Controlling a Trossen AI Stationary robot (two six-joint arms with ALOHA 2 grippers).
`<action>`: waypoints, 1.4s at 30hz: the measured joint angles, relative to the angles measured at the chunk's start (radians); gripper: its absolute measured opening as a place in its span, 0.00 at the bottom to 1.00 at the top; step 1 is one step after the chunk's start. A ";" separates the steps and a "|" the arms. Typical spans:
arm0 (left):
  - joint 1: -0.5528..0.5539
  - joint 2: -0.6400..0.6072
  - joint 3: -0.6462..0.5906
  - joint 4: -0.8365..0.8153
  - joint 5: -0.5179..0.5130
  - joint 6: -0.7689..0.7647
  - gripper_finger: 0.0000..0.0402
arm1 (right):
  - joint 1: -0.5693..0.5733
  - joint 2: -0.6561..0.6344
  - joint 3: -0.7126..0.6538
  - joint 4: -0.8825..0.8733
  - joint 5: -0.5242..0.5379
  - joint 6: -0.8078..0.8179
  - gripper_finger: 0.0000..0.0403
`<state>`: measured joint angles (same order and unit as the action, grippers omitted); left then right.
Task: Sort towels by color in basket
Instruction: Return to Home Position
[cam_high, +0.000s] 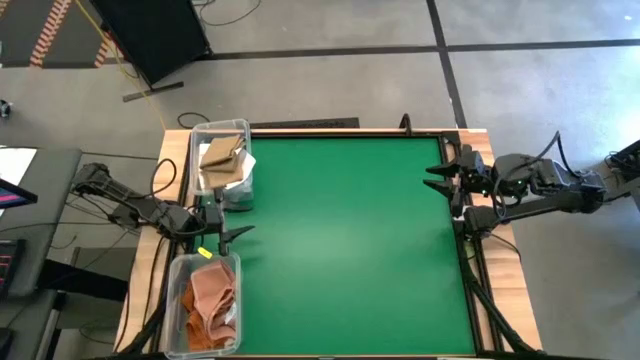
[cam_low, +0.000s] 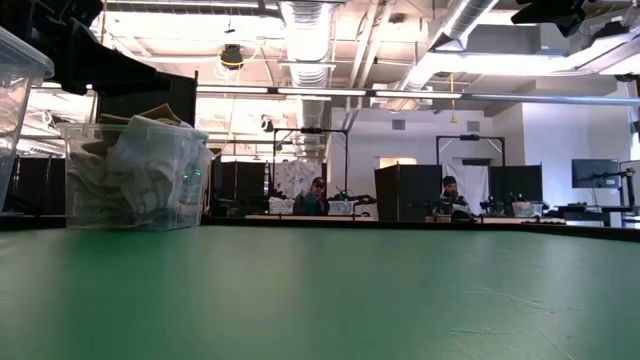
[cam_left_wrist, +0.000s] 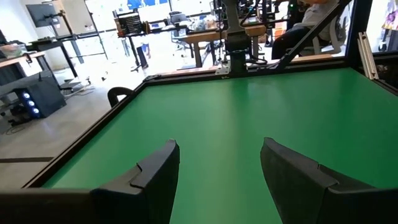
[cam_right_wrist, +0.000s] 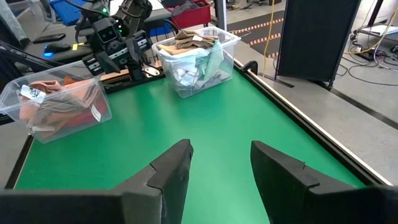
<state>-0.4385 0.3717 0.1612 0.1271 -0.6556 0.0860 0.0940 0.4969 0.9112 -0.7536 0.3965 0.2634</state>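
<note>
Two clear plastic baskets stand along the table's left edge. The far one (cam_high: 222, 160) (cam_right_wrist: 196, 59) (cam_low: 135, 175) holds tan, white and pale green towels (cam_right_wrist: 189, 40) piled up to its rim. The near one (cam_high: 205, 300) (cam_right_wrist: 56, 106) holds salmon pink and rust-orange towels (cam_high: 210, 298). My left gripper (cam_high: 234, 234) (cam_left_wrist: 219, 155) hovers open between the two baskets, over the left edge of the green mat, with nothing between its fingers. My right gripper (cam_high: 432, 176) (cam_right_wrist: 221, 152) is open and empty above the mat's right edge, pointing toward the baskets.
The green mat (cam_high: 345, 240) lies bare between the two arms, framed by a black rail (cam_high: 470, 270). Beyond the far edge, in the low view, are desks, partitions and seated people (cam_low: 318, 195).
</note>
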 joint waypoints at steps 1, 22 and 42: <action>0.000 0.000 0.000 0.000 0.000 0.000 0.54 | 0.000 0.000 0.000 0.000 0.000 0.000 0.49; 0.000 0.000 0.002 -0.023 0.012 -0.014 0.54 | 0.000 -0.004 0.000 -0.057 0.025 -0.007 0.49; 0.000 0.000 0.001 -0.035 0.057 -0.050 0.54 | 0.073 -0.152 -0.181 0.009 0.032 -0.021 0.49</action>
<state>-0.4386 0.3717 0.1621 0.0924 -0.5982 0.0359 0.1670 0.3446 0.7299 -0.7448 0.4290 0.2429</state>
